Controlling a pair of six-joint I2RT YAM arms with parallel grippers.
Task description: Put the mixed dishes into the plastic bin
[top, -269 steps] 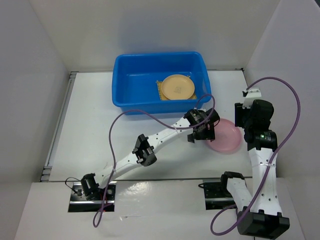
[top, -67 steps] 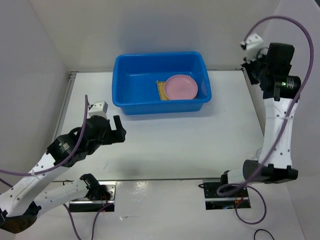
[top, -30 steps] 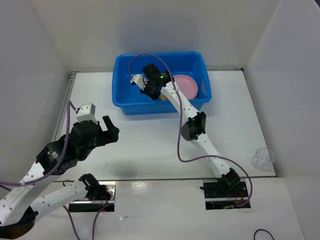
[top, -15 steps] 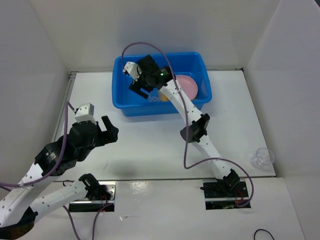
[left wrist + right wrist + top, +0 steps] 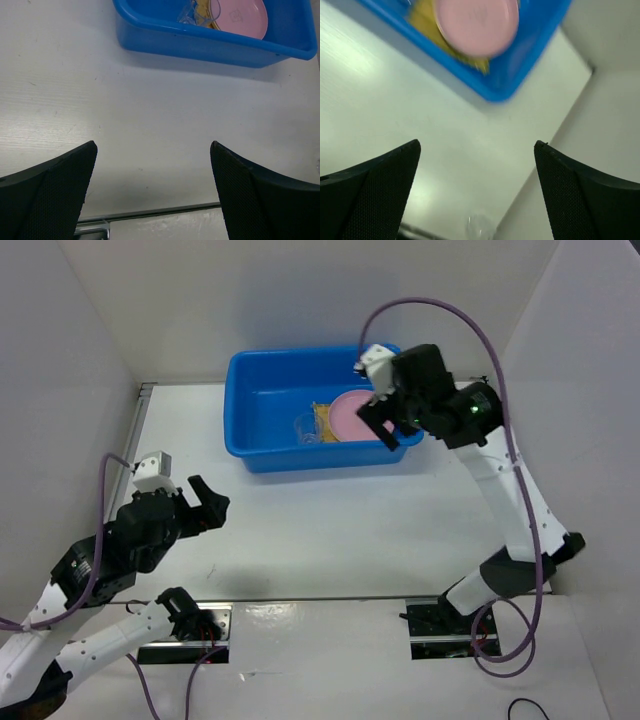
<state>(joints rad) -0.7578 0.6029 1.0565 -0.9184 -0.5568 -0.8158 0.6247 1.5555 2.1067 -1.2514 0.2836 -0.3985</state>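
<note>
- Right pincer hangs over the right end of the blue bin, above the near-right rim. Its 2 fingers are spread wide apart with nothing between them.
- From the right wrist camera the picture is blurred, but both black fingers frame bare table and the bin's corner, and neither touches anything.
- On the other side, the left pincer is raised over the near-left part of the table, well apart from the bin. Its 2 fingers also stand wide apart and hold nothing.
- Lying flat inside the bin, toward its right half, the round pink plate rests on top of the square bamboo mat.
- Only the mat's left strip and a near corner show from under the plate.
- Whatever else may lie beneath the pink plate is hidden.
- 1 clear cup is in the bin just left of the mat, touching or nearly touching its edge. In the left wrist view it looks tilted rather than upright.
- With its long side across the view, the bin sits at the far edge of the table, close to the back wall.
- Looping high above the right arm, a purple cable hangs clear of the bin.
</note>
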